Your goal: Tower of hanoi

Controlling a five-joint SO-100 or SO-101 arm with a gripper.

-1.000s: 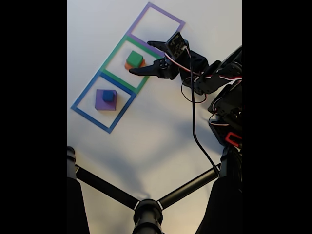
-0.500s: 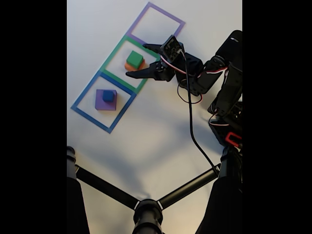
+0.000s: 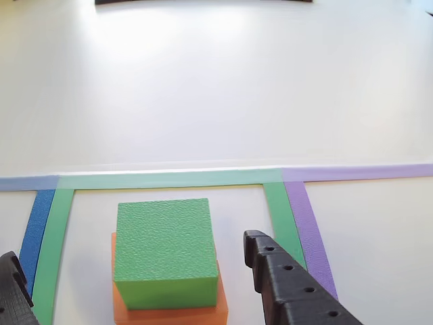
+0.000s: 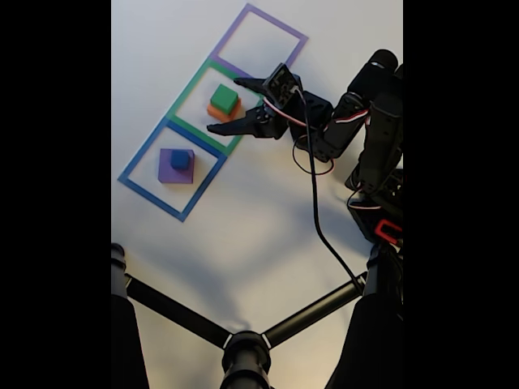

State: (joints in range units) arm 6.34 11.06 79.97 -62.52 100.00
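Observation:
A green cube (image 4: 225,98) sits on top of a flatter orange block (image 4: 214,111) inside the green tape square (image 4: 183,96). My gripper (image 4: 223,104) is open, one finger on each side of this stack and not touching it. In the other view the green cube (image 3: 166,250) and the orange block (image 3: 169,313) lie between my black fingers (image 3: 287,288), with the gripper (image 3: 132,247) open around them. A small blue cube (image 4: 180,159) rests on a purple block (image 4: 169,173) inside the blue tape square (image 4: 139,159). The purple tape square (image 4: 246,10) holds nothing.
The three tape squares lie in a diagonal row on a white table (image 4: 243,235). My arm (image 4: 369,138) and its black cable (image 4: 316,211) reach in from the right. Black tripod legs (image 4: 243,344) cross the bottom of the fixed view.
My gripper has moved left and forward over the green square. Its open fingers now reach along both sides of the green cube instead of stopping short of it.

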